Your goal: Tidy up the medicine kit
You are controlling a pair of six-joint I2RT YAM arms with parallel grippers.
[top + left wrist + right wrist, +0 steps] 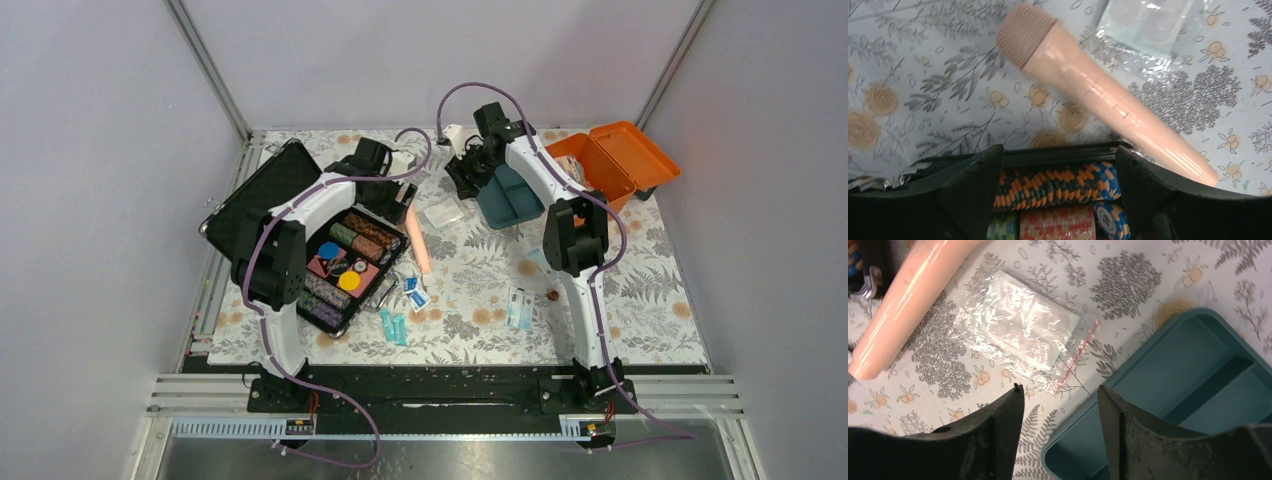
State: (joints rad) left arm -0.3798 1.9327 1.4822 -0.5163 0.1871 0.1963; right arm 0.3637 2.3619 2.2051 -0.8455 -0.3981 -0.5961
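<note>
I read teal tray point(1198, 375) as smooth moulded plastic, low sheen. Just left of tray: clear bag point(1018, 335), thin crinkled film, shiny, red seal strip. Further left of tray: peach tube point(1108, 105), glossy smooth plastic, cap finely textured, matt. Right of tray: orange box point(630, 155), smooth plastic. Tablecloth point(923, 75) under tray looks matt, printed. Right gripper point(1060, 390) fingers point(993, 440): black, matt, faintly grainy plastic.

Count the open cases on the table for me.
2. The black case lies at the left, lid open. The orange box sits at the back right, lid open, its teal tray out beside it. No others seem hidden.
</note>
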